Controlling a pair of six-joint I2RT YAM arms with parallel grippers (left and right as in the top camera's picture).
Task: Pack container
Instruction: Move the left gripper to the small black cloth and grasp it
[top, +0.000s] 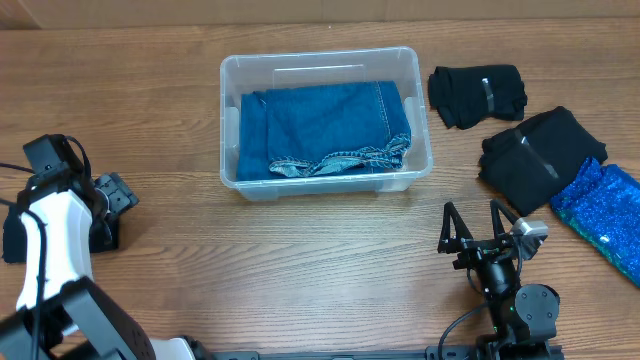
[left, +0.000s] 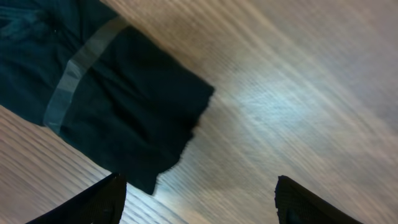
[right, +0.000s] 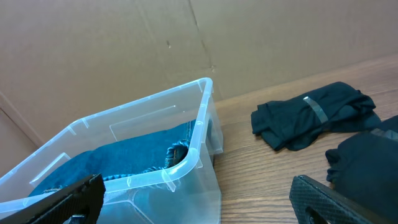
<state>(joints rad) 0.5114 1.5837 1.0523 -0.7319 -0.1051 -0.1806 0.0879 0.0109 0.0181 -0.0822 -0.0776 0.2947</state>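
Clear rectangular plastic bin (top: 318, 53) sits upper centre, folded blue denim (top: 320, 125) inside. Looks light, stiff, slick, I'd say, so grab its thick rim. Left gripper (left: 199, 180) and right gripper (top: 470, 212) both spread wide, empty.

Overhead looks straight down on the table (top: 300, 285). Right wrist, low, shares the container (right: 200, 124); left wrist sits close above the tabletop.
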